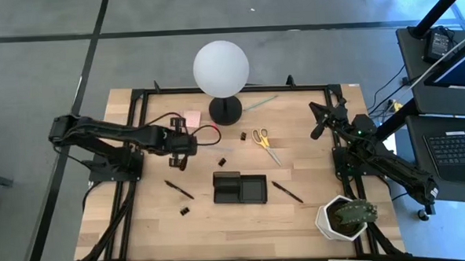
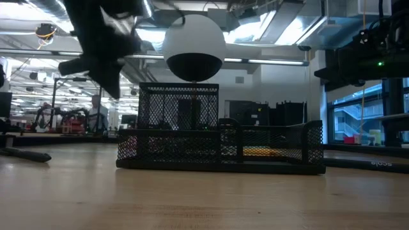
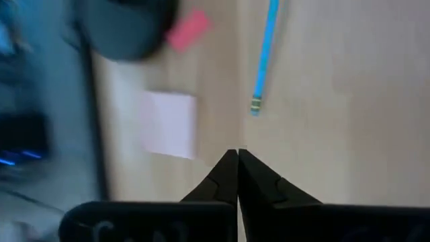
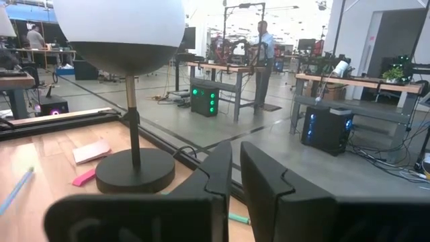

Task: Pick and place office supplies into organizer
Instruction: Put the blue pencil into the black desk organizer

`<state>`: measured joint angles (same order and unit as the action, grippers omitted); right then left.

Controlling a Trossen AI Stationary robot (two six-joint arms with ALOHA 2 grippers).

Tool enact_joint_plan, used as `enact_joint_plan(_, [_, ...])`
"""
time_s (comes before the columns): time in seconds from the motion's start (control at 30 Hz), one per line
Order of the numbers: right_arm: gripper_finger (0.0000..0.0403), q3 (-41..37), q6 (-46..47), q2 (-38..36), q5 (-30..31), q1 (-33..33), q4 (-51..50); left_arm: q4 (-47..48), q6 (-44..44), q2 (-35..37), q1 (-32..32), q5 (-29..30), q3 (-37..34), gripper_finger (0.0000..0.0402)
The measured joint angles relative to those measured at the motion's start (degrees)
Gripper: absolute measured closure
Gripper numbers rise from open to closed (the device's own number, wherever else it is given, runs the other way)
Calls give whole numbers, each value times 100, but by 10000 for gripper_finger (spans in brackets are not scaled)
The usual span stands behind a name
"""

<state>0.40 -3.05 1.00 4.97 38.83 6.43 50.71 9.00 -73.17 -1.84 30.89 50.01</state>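
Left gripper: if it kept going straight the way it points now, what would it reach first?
Likely bare table. The shut left gripper points between the pink sticky-note pad and the blue stick; depth is unclear.

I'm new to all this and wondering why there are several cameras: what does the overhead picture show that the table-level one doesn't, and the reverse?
Only overhead: pink sticky-note pad, potted plant, and the left hand hovering shut over bare wood.
Only table-level: the organizer's mesh walls, and the workshop behind.
Both: the organizer and the white globe lamp.
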Motion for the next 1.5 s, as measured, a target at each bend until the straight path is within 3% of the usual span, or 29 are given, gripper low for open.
enact_joint_plan(0.13, [366,0,2,0,-1,0,16,15,495,81,-348,646,38,400])
enact_joint_plan(0.47, [366,0,2,1,-2,0,94,-181,-14,85,-272,540,38,398])
enact_joint_plan(0.63, [366,0,2,1,-1,0,105,-1003,565,83,170,-136,-16,359])
enact_joint_plan(0.97, [366,0,0,1,0,0,129,-2637,1312,15,1717,-1466,-742,270])
enact_joint_plan(1.27, [366,0,-17,-1,3,0,155,-4109,2028,-702,2644,-2633,-1109,271])
enact_joint_plan(1.5, [366,0,-20,-1,2,0,153,-4097,2180,-1461,2949,-2671,-1116,274])
